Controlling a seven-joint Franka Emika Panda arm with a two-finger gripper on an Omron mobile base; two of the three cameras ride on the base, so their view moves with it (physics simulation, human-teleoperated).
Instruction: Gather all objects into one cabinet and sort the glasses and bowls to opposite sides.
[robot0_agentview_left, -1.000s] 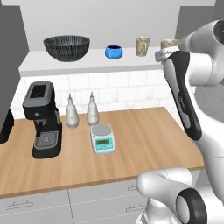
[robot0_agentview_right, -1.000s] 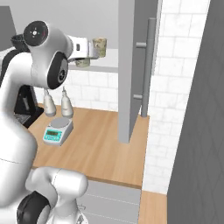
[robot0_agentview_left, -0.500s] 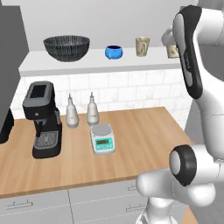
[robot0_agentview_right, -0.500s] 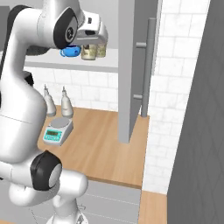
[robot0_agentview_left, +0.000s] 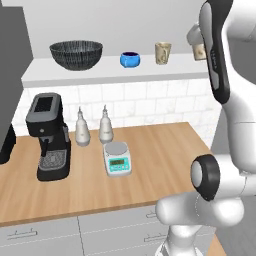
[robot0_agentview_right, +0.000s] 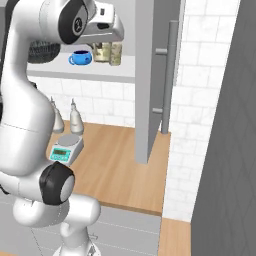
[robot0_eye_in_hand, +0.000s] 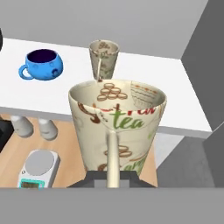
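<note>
My gripper (robot0_eye_in_hand: 113, 177) is squeezed tight on a beige cup (robot0_eye_in_hand: 117, 124), big in the middle of the hand view, held up near the cabinet shelf (robot0_agentview_left: 150, 70). The other cup (robot0_agentview_left: 162, 52), the blue mug (robot0_agentview_left: 130, 59) and the dark bowl (robot0_agentview_left: 76, 54) sit along the top of the left base view. If I push in too low, my cup could hit the shelf edge, or bump the other cup over.

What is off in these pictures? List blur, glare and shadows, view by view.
Left base view: even flat light, soft focus, faint shadow under the dark bowl. Right base view: the white arm looms large, and the blue mug sits evenly lit under it. Hand view: the held cup is close and sharp, its lettering readable; no glare.
</note>
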